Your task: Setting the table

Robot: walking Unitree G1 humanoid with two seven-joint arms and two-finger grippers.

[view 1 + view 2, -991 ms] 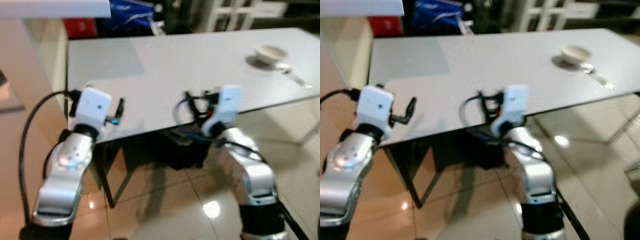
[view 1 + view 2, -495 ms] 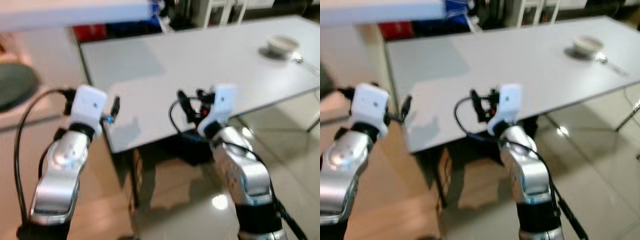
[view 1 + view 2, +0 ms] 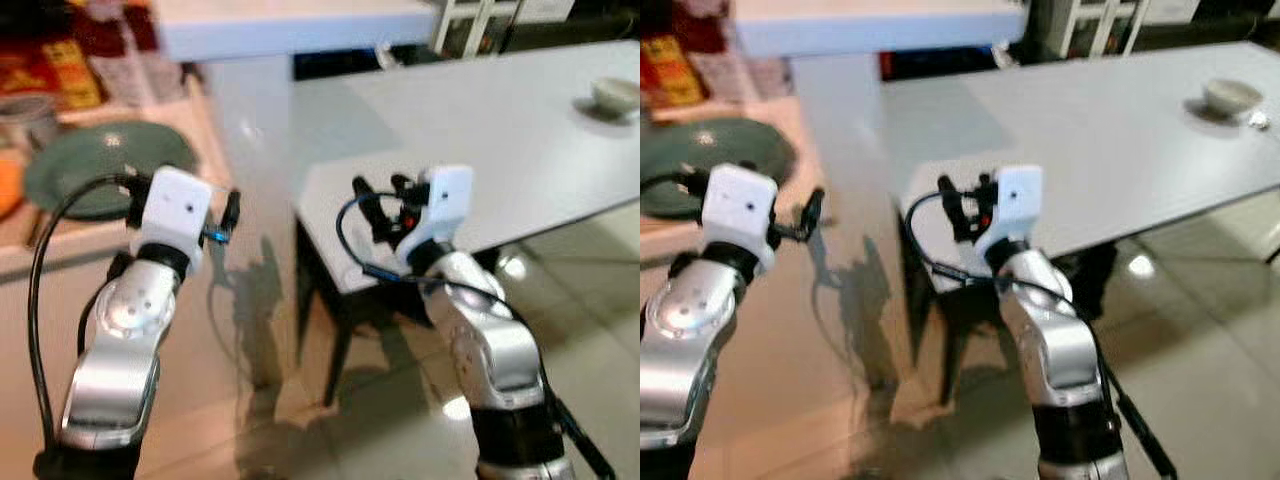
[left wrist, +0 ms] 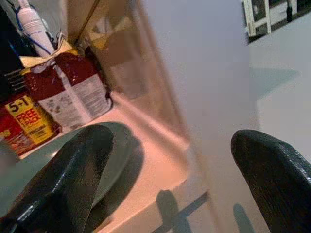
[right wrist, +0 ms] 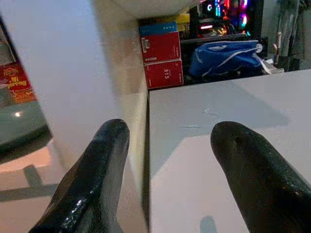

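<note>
Left eye view, far left: green plate [image 3: 105, 175] lay flat on wooden counter [image 3: 60, 255], w/ red snack packets [image 4: 63, 94] behind it. Just right of plate, left gripper [image 3: 229, 215] hung in air beside counter edge, holding nothing; left wrist view showed its fingers [image 4: 68, 179] spread wide w/ plate at lower left, partly behind left one. Plate lay to left & slightly beyond left gripper, so left arm clearly nearer; round plate, no long axis to line up, approach from rim side likely. Centre: white counter top [image 3: 300, 25] & grey column, then near corner of white table [image 3: 470, 120]. Right gripper [image 3: 375, 205] hovered over that corner, fingers [image 5: 97, 179] apart, empty; right wrist view looked along tabletop toward red boxes [image 5: 164, 53] & blue bag [image 5: 226, 56]. Far right, well apart from both grippers: small white bowl [image 3: 612, 95] at table's far end. Next step prob. fetching plate w/ left gripper, table placement after.
</note>
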